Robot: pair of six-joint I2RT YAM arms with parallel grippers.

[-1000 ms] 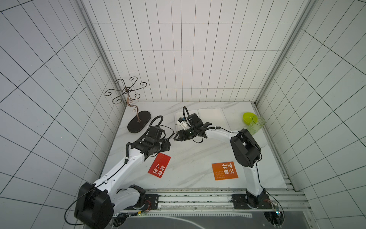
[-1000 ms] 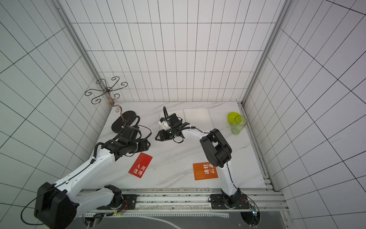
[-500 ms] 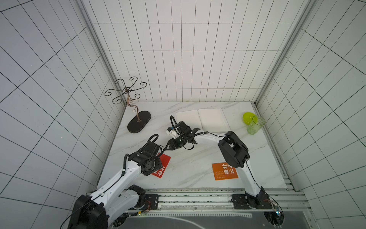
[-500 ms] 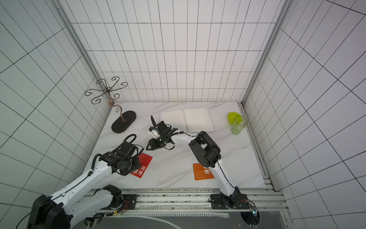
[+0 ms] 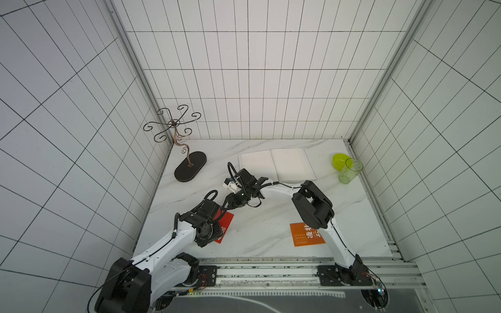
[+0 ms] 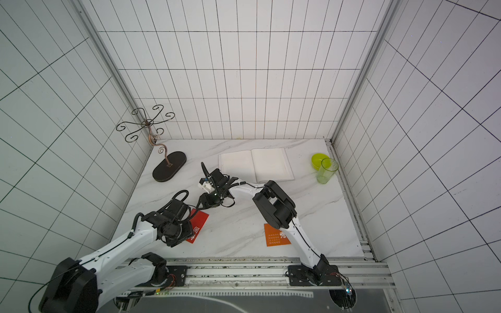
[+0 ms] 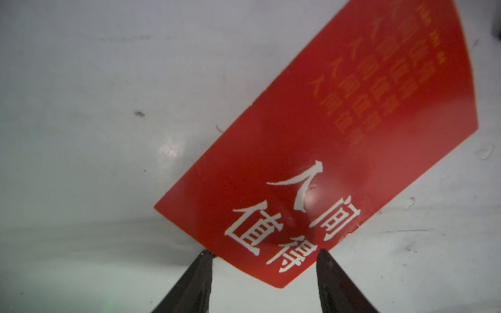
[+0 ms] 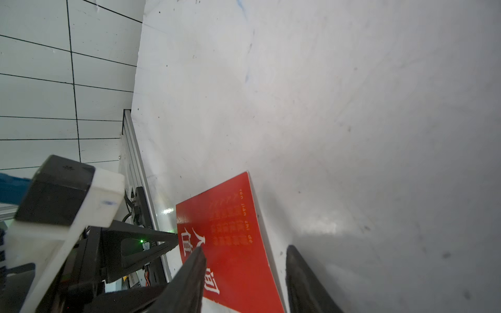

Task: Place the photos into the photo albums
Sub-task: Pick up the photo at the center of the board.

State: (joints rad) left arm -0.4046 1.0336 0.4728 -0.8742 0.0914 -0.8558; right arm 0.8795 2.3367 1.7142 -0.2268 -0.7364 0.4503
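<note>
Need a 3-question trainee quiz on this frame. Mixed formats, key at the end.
1. True or false: the album lies open with a card already on its pages.
2. Multiple choice: each wrist view shows one card between the fingertips of an open gripper, the left gripper and the right gripper. Which card?
A) the red card
B) a dark green card
C) a cream card
3. Fill in: in both top views the orange card is partly hidden by the ___ arm.

Key
1. False: both pages are bare.
2. A. Neither gripper holds it.
3. Right: the right arm crosses over it.
</note>
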